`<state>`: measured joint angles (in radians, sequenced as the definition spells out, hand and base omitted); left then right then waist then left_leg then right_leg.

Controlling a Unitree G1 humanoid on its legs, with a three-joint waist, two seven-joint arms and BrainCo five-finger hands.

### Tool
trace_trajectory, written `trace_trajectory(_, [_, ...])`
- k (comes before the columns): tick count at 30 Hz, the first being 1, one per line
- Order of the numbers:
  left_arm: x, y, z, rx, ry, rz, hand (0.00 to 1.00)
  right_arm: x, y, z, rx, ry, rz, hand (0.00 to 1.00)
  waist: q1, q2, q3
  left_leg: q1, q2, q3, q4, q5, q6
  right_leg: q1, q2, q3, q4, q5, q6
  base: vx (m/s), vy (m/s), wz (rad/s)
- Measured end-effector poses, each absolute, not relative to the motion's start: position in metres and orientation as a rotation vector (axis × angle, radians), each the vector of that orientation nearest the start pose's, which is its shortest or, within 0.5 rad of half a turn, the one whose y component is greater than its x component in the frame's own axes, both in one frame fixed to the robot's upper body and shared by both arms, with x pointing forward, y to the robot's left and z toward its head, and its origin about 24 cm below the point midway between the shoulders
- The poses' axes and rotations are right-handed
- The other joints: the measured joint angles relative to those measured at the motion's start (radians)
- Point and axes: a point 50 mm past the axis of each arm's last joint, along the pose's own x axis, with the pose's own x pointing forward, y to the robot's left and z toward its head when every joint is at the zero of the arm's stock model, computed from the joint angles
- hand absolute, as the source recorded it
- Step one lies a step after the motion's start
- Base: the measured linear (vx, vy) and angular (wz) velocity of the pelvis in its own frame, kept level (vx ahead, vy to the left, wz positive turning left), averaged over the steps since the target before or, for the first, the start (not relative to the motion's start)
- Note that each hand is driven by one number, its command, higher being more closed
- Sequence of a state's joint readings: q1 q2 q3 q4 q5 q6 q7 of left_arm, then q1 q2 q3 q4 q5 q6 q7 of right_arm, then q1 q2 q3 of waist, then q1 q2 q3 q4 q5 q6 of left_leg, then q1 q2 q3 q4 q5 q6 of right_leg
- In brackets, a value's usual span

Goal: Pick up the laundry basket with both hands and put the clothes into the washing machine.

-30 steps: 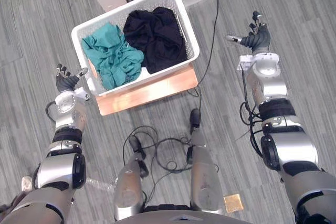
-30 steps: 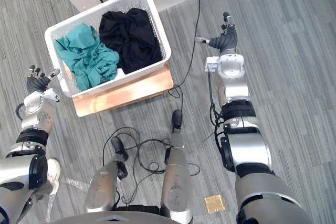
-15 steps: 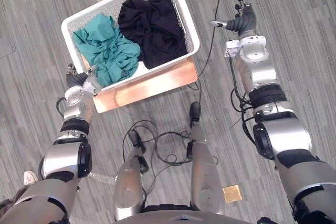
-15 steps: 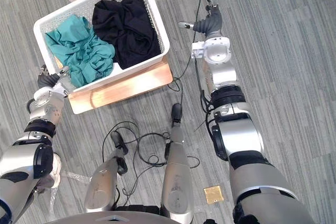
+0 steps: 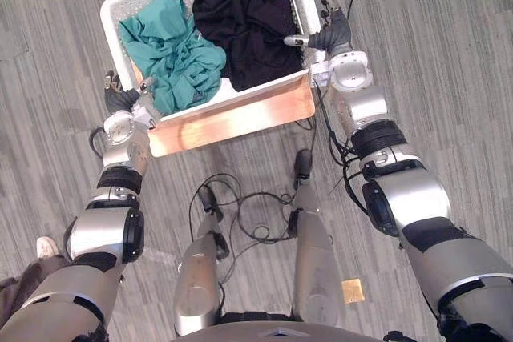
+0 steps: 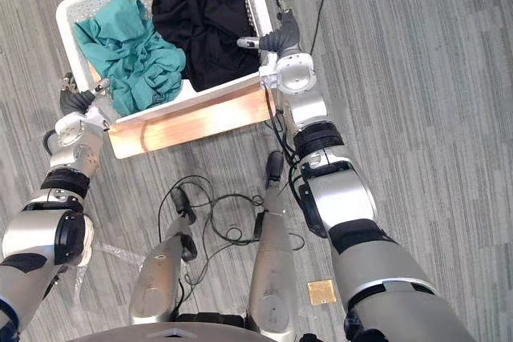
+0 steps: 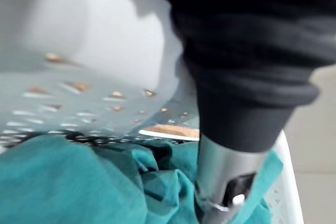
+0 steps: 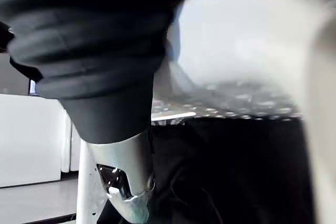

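Laundry basket (image 5: 244,92): white, perforated, sitting on a low wooden stand (image 5: 232,122) on the grey plank floor (image 5: 449,54). It holds a crumpled teal garment (image 5: 172,50) on the robot's left and a black one (image 5: 248,14) on the right.

A second ago both arms were spread wide, the left robot hand just off the basket's end and the right one well out over the floor. Now they have closed in on the two short ends. The left robot hand (image 5: 124,102) is against the left end wall, by the teal garment. Its wrist view shows the thumb (image 7: 226,177) reaching over the rim above the teal cloth. The right robot hand (image 5: 330,36) is at the right end wall with its thumb (image 5: 296,40) stretched across the rim towards the black garment. Its other fingers point straight along the outside.

Neither robot hand looks clamped yet; the fingers are extended, bracketing the rim rather than squeezing it. I judge the reach nearly finished and the grasp the next step. The basket has not been lifted, and both garments are still inside.

No label or writing can be read on the basket, the stand or the clothes.
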<state>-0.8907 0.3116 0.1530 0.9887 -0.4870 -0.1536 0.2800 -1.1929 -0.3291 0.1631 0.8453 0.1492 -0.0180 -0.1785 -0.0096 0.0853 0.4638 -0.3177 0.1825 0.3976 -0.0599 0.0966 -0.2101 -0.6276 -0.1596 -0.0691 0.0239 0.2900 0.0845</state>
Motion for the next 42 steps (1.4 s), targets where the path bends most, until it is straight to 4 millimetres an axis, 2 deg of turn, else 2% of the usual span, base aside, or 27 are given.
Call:
trace_trajectory(3, [0.393,0.233,0.132,-0.315,-0.073,0.451,0.0,0.416,-0.14,0.263,-0.259,-0.37,-0.061,0.0,0.0,0.0,0.0,-0.002,0.001,-0.015,-0.016,0.014,-0.002,-0.002,0.002,-0.006,0.001,-0.001,0.001,-0.01,-0.016,0.05])
trace_trajectory(4, [0.393,0.232,0.132,-0.315,-0.073,0.451,1.0,0.416,-0.14,0.262,-0.258,-0.367,-0.062,0.0,0.001,0.0,0.0,-0.004,0.001,-0.016,-0.016,0.015,-0.001,-0.003,0.002,-0.007,0.001,-0.002,0.003,-0.01,-0.013,0.1])
trace_trajectory(5, [0.394,0.231,0.133,-0.318,-0.074,0.453,1.0,0.416,-0.141,0.262,-0.258,-0.367,-0.064,0.0,0.001,0.0,0.0,-0.008,0.001,-0.018,-0.016,0.017,-0.001,-0.004,0.001,-0.01,0.001,-0.003,0.004,-0.01,-0.013,0.12])
trace_trajectory(6, [0.395,0.229,0.134,-0.317,-0.076,0.449,1.0,0.416,-0.141,0.262,-0.259,-0.367,-0.066,1.0,0.0,0.0,0.0,-0.011,0.001,-0.021,-0.016,0.019,0.002,-0.004,-0.001,-0.016,0.002,-0.003,0.004,-0.01,-0.009,0.12])
trace_trajectory(11, [0.396,0.221,0.138,-0.304,-0.09,0.421,1.0,0.418,-0.146,0.26,-0.298,-0.355,-0.092,1.0,-0.002,0.0,0.0,-0.015,0.0,-0.041,-0.016,0.023,0.002,-0.006,-0.007,-0.027,0.024,-0.019,0.023,-0.01,-0.006,0.09])
trace_trajectory(29, [0.394,0.212,0.13,-0.237,-0.071,0.422,1.0,0.418,-0.151,0.255,-0.346,-0.34,-0.113,1.0,-0.007,-0.001,-0.002,-0.001,0.0,-0.041,-0.016,0.026,0.003,0.008,-0.007,-0.025,0.033,-0.017,0.021,0.0,0.0,0.0])
trace_trajectory(32, [0.391,0.207,0.118,-0.236,-0.03,0.413,1.0,0.42,-0.156,0.241,-0.32,-0.286,-0.117,1.0,-0.015,-0.003,-0.002,0.023,0.001,-0.041,-0.016,0.025,0.003,0.036,-0.007,-0.024,0.028,-0.018,0.021,0.0,0.0,0.0])
trace_trajectory(36, [0.391,0.204,0.113,-0.222,-0.008,0.403,1.0,0.419,-0.161,0.231,-0.277,-0.259,-0.116,1.0,-0.018,-0.006,-0.006,0.034,0.0,-0.041,-0.016,0.025,0.004,0.048,-0.007,-0.024,0.028,-0.019,0.021,0.0,0.0,0.0])
trace_trajectory(40, [0.388,0.197,0.097,-0.191,0.06,0.373,1.0,0.417,-0.173,0.206,-0.243,-0.189,-0.135,1.0,-0.027,-0.006,-0.006,0.077,0.0,-0.043,-0.016,0.022,0.008,0.092,-0.008,-0.028,0.03,-0.028,0.011,0.0,0.005,0.01])
trace_trajectory(42, [0.381,0.193,0.081,-0.16,0.104,0.332,1.0,0.413,-0.185,0.189,-0.219,-0.144,-0.154,1.0,-0.038,-0.006,-0.006,0.112,0.0,-0.047,-0.016,0.019,0.009,0.134,-0.01,-0.035,0.031,-0.038,0.016,0.01,0.031,0.08])
